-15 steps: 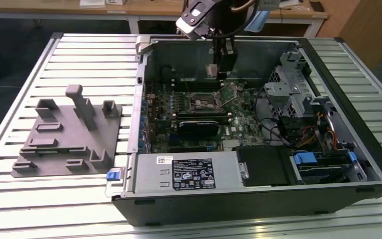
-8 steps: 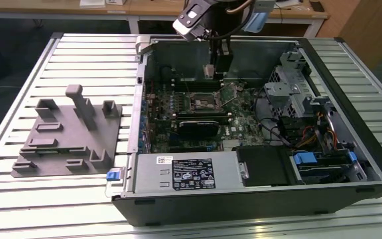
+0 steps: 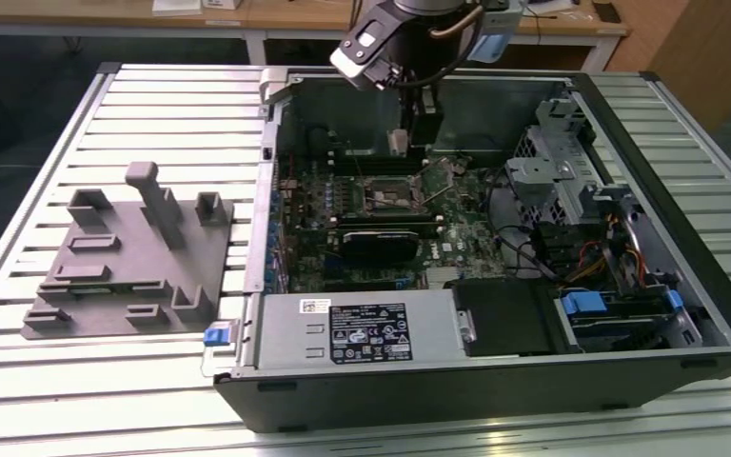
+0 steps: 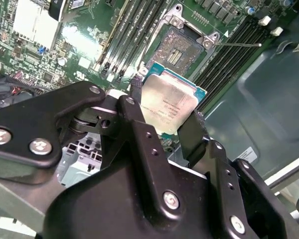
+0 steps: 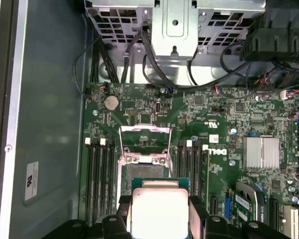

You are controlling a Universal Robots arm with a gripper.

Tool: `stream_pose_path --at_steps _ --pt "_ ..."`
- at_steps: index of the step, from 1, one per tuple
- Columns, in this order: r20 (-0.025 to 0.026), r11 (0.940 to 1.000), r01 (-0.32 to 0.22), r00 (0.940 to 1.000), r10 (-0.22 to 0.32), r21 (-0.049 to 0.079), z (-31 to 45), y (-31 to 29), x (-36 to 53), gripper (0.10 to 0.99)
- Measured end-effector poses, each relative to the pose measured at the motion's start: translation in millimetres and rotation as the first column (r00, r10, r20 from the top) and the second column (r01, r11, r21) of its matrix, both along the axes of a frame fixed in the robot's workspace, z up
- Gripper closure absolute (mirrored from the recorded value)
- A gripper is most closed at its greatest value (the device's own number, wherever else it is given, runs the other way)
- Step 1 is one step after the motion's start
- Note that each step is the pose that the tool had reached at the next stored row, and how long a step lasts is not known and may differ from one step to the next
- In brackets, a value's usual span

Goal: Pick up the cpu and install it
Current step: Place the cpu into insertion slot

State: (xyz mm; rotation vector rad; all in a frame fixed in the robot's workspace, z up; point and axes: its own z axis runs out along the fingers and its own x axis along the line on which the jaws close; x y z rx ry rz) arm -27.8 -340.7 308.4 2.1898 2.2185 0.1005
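The cpu is a flat square chip with a shiny silver top and a thin green rim. My gripper is shut on it, a black finger pressing each of two opposite edges. In the first wrist view the cpu hangs just short of the open socket, whose metal load plate is lifted. In the exterior view my gripper hovers inside the open computer case above the socket on the motherboard.
The open case lies on a slatted metal table. A grey plastic fixture tray sits at the exterior view's left. Memory slots flank the socket. A black heatsink block, a drive cage and cables crowd the case.
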Motion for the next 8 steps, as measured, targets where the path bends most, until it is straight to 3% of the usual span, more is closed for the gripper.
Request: stream_pose_path --at_steps 8 --pt "-0.0001 1.0 0.0 1.0 0.0 0.0 -10.3 3.4 -0.3 0.545"
